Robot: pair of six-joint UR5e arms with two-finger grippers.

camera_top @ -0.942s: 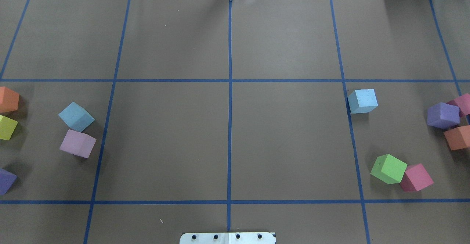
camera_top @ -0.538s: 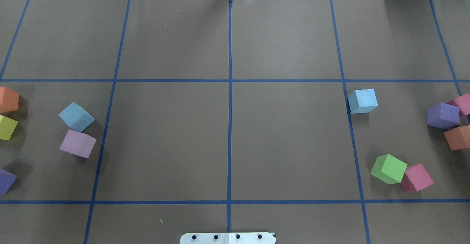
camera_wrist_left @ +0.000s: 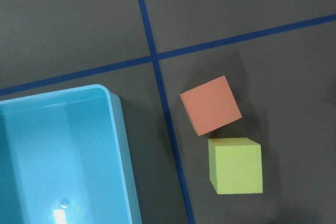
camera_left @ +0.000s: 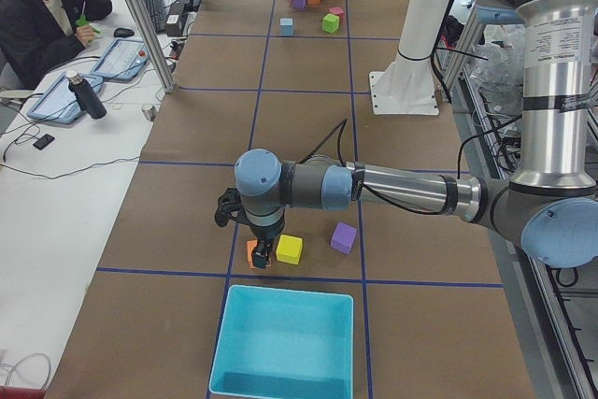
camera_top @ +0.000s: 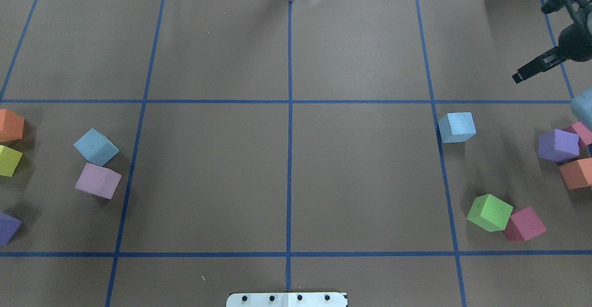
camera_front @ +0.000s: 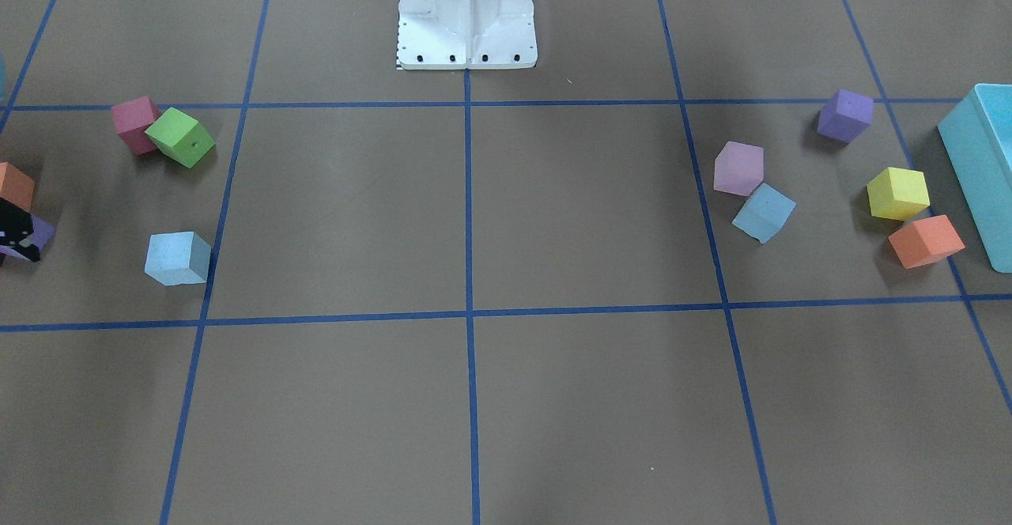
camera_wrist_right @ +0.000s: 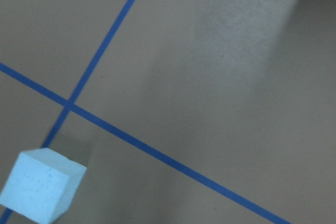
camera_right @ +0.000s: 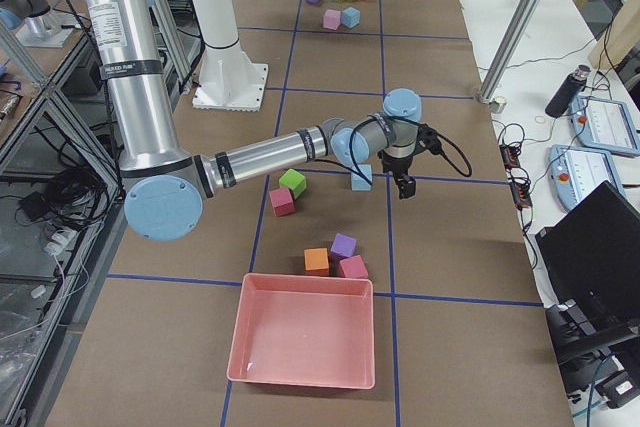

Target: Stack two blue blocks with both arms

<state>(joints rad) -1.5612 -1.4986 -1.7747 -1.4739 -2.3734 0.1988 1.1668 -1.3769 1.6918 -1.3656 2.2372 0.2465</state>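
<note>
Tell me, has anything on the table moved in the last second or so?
The right gripper has swung into the overhead view at the far right corner, beyond the nearer blue block and not touching it. Nothing was picked up or let go. That block, the other blue block and the coloured cubes around them stayed put.

Matt brown paper covers the bench [camera_top: 360,182]. Near right tool [camera_right: 404,190], blue block [camera_right: 361,179]: matt pitted foam. Beside left tool [camera_left: 261,257], turquoise box [camera_left: 283,343]: smooth glossy plastic. The right arm [camera_right: 265,154]: brushed metal.
</note>
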